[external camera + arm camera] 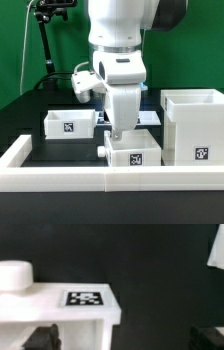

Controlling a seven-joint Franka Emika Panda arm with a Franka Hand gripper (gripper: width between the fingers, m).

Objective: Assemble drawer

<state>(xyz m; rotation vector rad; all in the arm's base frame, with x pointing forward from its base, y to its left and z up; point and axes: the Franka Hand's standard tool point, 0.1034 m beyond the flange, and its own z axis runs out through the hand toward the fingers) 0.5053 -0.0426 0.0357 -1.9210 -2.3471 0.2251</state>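
Note:
The drawer's tall white housing [195, 125] stands at the exterior view's right, with a tag on its front. One small tray [70, 122] sits at the left. A second tray [135, 152], with a tag and a round knob [104, 150], sits by the front wall. My gripper [118, 131] hangs just above this second tray. In the wrist view the tray [55, 308], its tag [85, 298] and its knob [15, 276] show. The gripper [125, 339] is open and empty, with one finger [42, 336] over the tray and the other over the dark table. A corner of the other tray shows.
A low white border wall [110, 182] runs along the front and up the left side. A black camera stand [45, 40] is at the back left before a green backdrop. The table is black.

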